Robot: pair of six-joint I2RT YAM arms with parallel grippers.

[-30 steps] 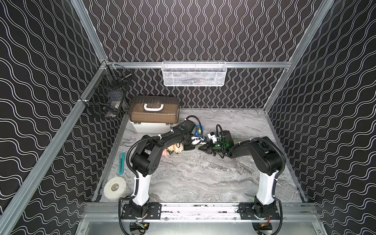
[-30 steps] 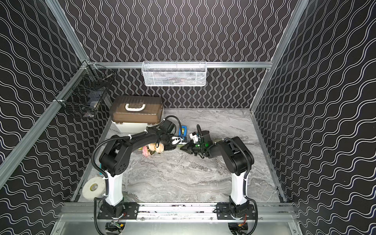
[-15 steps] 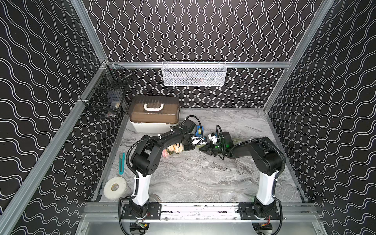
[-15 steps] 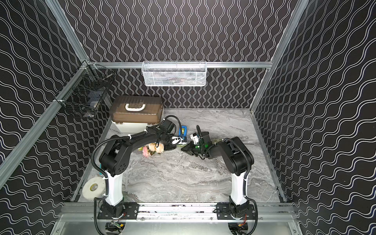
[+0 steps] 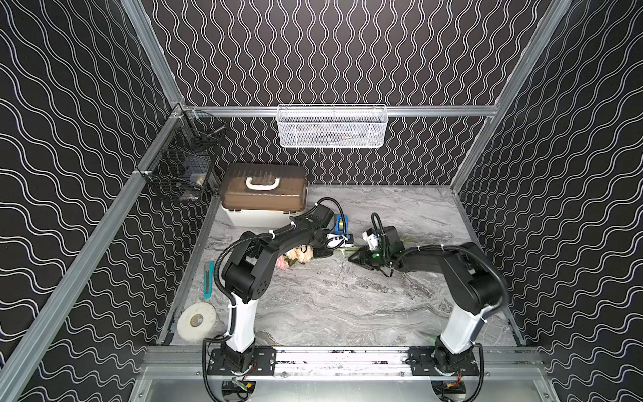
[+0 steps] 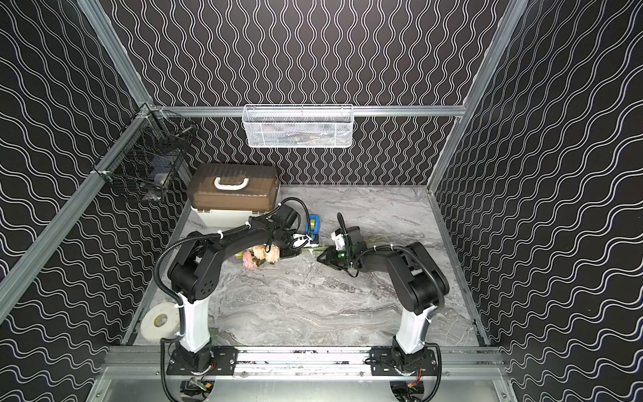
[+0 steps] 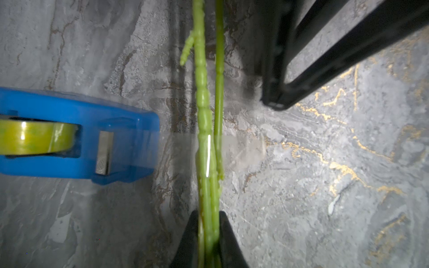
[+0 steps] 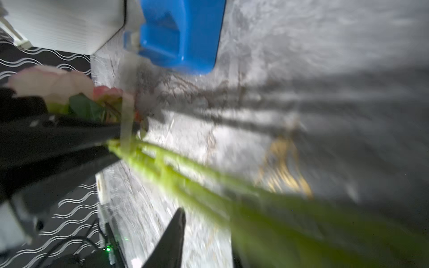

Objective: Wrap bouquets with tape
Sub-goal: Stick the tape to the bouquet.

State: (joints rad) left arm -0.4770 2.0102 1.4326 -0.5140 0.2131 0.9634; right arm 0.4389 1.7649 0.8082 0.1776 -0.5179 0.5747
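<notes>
Left gripper [image 7: 209, 214], pinching the bouquet stems [image 7: 204, 104], should hold steady while the right gripper [image 5: 351, 259], spread unclear, folds the tape strip [image 7: 243, 148] just ahead snugly around them.

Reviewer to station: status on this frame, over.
Left end effector shut on bouquet stems. Right end effector open near stem ends. Tape strip runs from dispenser across stems. No obstruction seen.

blurred: bouquet stems [image 8: 267, 220] in my right-wrist view | cut off: tape dispenser [image 7: 69, 130] by frame edge | hidden: blooms [image 5: 299, 255] near dispenser, partly under my left arm [image 5: 278, 240]
</notes>
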